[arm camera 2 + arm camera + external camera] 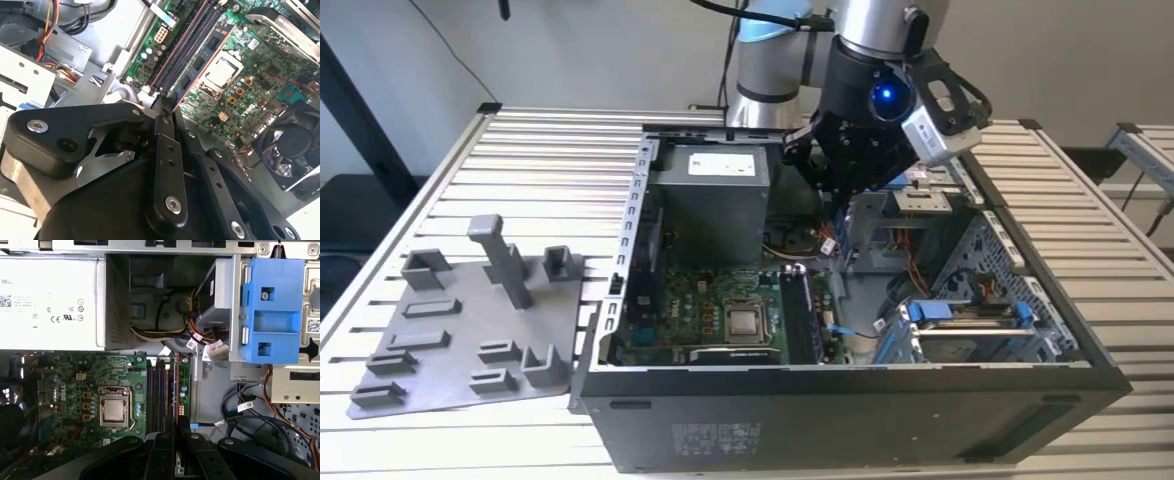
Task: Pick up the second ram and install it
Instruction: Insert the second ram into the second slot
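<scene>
My gripper (843, 180) hangs over the open computer case (854, 395), above the motherboard. In both wrist views its black fingers stand close together, shut on the second ram (202, 60), a thin dark board with chips and a reddish edge that sticks out from the fingertips (164, 112) toward the board. In the first wrist view I see the ram (176, 390) edge-on, just beside the row of dark memory slots (157, 390), with the gripper (177, 427) behind it. The ram hovers above the slots (180, 50) and is not seated.
A grey power supply (50, 295) fills the case's far corner, with cable bundles (170, 332) beside it. A blue drive cage (272, 305) and metal bracket stand close to the slots. The processor socket (114, 410) and a fan (295, 145) flank them. A grey tray with posts (467, 320) lies outside.
</scene>
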### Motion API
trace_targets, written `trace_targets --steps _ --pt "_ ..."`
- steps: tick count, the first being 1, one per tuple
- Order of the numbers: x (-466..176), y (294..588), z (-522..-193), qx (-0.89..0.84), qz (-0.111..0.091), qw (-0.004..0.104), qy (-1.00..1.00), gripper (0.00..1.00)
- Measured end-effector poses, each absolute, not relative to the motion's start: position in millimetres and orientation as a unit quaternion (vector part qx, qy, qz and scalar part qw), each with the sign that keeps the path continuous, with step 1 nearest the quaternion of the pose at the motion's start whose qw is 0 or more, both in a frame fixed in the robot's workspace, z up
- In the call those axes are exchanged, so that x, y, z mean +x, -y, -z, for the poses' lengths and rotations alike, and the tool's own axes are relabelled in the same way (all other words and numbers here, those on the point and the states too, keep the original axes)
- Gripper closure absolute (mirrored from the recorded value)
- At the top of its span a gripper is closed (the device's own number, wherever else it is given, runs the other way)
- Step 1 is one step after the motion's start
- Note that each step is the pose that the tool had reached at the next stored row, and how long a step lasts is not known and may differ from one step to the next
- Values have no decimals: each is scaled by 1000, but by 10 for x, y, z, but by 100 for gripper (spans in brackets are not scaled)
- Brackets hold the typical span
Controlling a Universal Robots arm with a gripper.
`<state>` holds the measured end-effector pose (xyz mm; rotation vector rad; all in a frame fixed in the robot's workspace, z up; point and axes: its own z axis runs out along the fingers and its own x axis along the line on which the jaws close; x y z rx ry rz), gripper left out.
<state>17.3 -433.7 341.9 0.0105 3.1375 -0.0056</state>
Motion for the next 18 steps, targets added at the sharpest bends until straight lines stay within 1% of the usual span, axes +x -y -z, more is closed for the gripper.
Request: trace_targets --steps 5,18 --pt "173 4337 -3414 3 2 2 -1000 85" --pt "171 4330 -3265 3 3 2 -1000 85"
